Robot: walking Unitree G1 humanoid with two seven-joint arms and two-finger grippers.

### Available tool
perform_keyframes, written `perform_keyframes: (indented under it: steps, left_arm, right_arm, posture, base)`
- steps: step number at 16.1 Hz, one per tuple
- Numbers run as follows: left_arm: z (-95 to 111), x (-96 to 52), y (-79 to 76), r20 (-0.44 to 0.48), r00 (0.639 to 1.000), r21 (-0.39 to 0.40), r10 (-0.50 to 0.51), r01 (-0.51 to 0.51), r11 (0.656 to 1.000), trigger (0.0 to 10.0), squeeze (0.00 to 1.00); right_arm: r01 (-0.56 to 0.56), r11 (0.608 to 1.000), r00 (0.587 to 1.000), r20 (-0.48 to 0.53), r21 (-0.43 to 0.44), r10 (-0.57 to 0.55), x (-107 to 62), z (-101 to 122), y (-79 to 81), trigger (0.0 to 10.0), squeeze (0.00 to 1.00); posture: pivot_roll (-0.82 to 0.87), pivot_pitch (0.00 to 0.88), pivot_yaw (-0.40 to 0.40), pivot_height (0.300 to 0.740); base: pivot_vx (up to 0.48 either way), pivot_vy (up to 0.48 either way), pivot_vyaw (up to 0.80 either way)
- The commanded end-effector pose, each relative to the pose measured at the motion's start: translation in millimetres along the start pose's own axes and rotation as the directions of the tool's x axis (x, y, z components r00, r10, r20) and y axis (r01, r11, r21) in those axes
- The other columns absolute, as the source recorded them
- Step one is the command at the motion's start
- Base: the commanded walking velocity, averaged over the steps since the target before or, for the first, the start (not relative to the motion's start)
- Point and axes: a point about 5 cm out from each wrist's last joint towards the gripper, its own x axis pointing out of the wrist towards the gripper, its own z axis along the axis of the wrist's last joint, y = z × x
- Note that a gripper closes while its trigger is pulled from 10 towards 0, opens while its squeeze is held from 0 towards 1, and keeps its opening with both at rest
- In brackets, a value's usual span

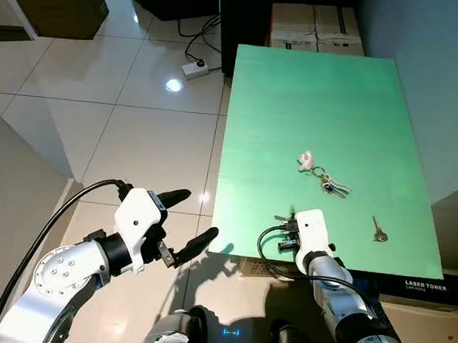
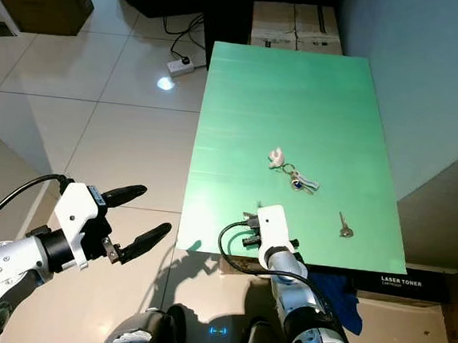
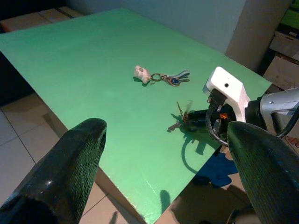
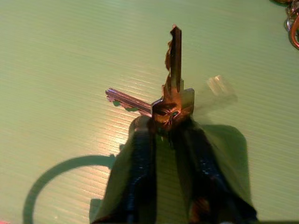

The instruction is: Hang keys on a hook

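A small bunch of brass-coloured metal keys (image 4: 170, 95) is sitting pinched in the right tool (image 4: 169, 128), whose two black fingers are closing on the key heads just above the near edge of the flat green bench (image 1: 323, 107). Farther along the bench, a second key ring with a pale white charm (image 1: 322, 172) is lying flat, and a single silver key (image 1: 378, 229) is lying apart to the right. The left tool (image 1: 184, 224) is hovering open over the tiled floor (image 1: 122, 106), beside the bench
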Motion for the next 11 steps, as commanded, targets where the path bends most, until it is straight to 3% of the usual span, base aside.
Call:
perform_keyframes:
  steps: [1, 3, 11]
  left_arm:
    - [-1, -0.1, -0.5, -0.017, 1.0, 0.007, -0.016, 0.017, 1.0, 10.0, 0.0]
    - [-1, 1.4, 0.4, -0.015, 1.0, 0.012, -0.008, 0.008, 1.0, 10.0, 0.0]
    - [2, 6.5, 4.1, 0.005, 1.0, 0.028, 0.019, -0.02, 0.999, 10.0, 0.0]
  right_arm:
    - [0.009, 1.0, 0.999, -0.034, 0.028, -0.008, -1.8, -8, 1.7, 0.0, 0.0]
    - [0.014, 0.999, 1.0, -0.026, 0.034, -0.013, -1.5, -7, 1.3, 0.0, 0.0]
    - [0.149, 0.986, 0.968, 0.191, 0.077, -0.161, -3.2, 23, -11.0, 0.0, 0.0]
  posture:
    - [0.04, 0.229, 0.096, 0.74]
    - [0.04, 0.228, 0.096, 0.74]
    - [0.02, 0.209, 0.106, 0.74]
  base:
    - [0.0, 0.0, 0.0]
    - [0.0, 0.0, 0.0]
    - [0.0, 0.0, 0.0]
